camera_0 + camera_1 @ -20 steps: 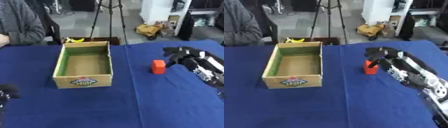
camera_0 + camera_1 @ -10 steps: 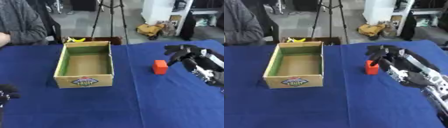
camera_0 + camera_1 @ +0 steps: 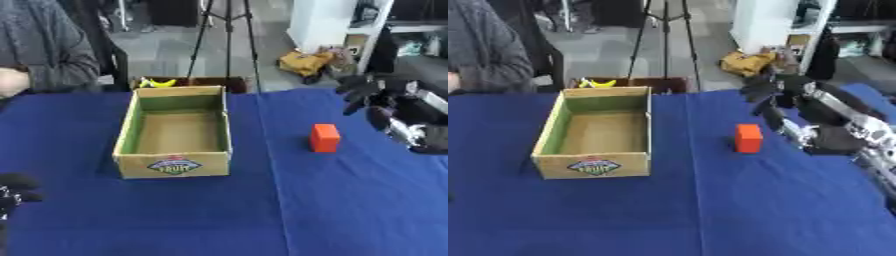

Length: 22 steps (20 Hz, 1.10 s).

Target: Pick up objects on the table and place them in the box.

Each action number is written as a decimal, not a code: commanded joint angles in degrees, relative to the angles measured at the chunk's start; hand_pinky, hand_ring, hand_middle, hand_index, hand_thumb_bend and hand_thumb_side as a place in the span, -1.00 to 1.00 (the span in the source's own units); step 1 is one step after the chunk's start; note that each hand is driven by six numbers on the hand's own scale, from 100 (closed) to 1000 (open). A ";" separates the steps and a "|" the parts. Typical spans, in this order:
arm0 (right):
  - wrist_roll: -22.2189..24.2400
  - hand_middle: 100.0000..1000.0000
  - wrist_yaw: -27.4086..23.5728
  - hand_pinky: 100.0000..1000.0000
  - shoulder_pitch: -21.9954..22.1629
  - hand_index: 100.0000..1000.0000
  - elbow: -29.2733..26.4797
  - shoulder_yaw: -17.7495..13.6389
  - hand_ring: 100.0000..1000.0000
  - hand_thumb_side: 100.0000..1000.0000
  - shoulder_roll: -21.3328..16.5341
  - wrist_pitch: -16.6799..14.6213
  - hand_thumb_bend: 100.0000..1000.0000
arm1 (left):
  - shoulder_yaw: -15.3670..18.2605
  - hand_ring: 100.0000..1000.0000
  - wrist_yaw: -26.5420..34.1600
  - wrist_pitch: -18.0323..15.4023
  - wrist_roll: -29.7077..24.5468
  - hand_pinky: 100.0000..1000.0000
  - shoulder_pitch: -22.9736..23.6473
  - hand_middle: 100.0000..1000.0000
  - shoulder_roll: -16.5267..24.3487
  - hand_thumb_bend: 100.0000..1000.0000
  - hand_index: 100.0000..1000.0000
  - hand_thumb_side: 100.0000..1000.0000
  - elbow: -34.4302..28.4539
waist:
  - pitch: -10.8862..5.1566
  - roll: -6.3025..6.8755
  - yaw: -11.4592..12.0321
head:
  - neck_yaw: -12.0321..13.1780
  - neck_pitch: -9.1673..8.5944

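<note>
The right hand (image 3: 785, 102) hung over the blue surface (image 3: 350, 200) with fingers spread, holding nothing — the orange block (image 3: 325, 137) stood just beside it, right of the open box (image 3: 176, 131). The left hand (image 3: 12, 192) rested curled at the lower-left edge.

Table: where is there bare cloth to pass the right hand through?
Bare blue table lies all along the near side, in front of the box and the orange block, and in the strip between those two. It is tight only right of the block, where the right hand hangs. The left hand sits at the lower left corner.
</note>
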 commanded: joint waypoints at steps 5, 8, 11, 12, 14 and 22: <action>3.54 0.64 4.19 0.39 -6.58 0.54 12.37 -0.21 1.00 -0.02 -5.14 -4.73 -1.00 | -0.87 0.24 0.46 0.04 -1.18 0.07 -1.51 0.10 1.11 -0.74 0.34 1.00 -1.04 | 0.34 0.33 1.81 | -1.06 -1.25; 4.14 0.67 6.85 0.42 -8.45 0.57 15.98 -0.05 1.00 -0.03 -6.04 -6.67 -0.93 | -1.24 0.24 0.60 0.04 -1.68 0.07 -2.10 0.10 1.07 -0.75 0.34 1.00 -1.27 | 1.07 0.62 2.67 | -1.58 -1.77; 4.52 0.70 9.95 0.45 -9.67 0.60 18.91 -0.26 1.00 0.00 -6.98 -8.55 -0.72 | -1.60 0.24 0.76 0.08 -2.23 0.07 -2.79 0.10 0.97 -0.76 0.34 1.00 -1.52 | 2.01 0.96 3.62 | -2.27 -2.31; 4.62 0.71 10.86 0.46 -9.92 0.60 19.75 -0.39 1.00 0.00 -7.27 -9.05 -0.67 | -1.67 0.24 0.82 0.08 -2.37 0.07 -2.99 0.10 0.90 -0.76 0.34 1.00 -1.59 | 2.30 1.05 3.92 | -2.56 -2.40; 4.93 0.74 12.76 0.48 -10.31 0.63 21.36 -0.67 1.00 0.03 -7.90 -10.02 -0.49 | -1.84 0.24 0.95 0.09 -2.65 0.07 -3.40 0.10 0.70 -0.76 0.34 1.00 -1.74 | 2.94 1.26 4.53 | -3.19 -2.61; 5.83 0.78 19.71 0.53 -10.93 0.69 24.94 -1.13 1.00 0.12 -8.66 -12.94 -0.06 | -2.29 0.24 1.45 0.15 -3.55 0.07 -4.20 0.10 0.07 -0.76 0.34 1.00 -1.95 | 4.42 1.82 5.82 | -5.30 -2.50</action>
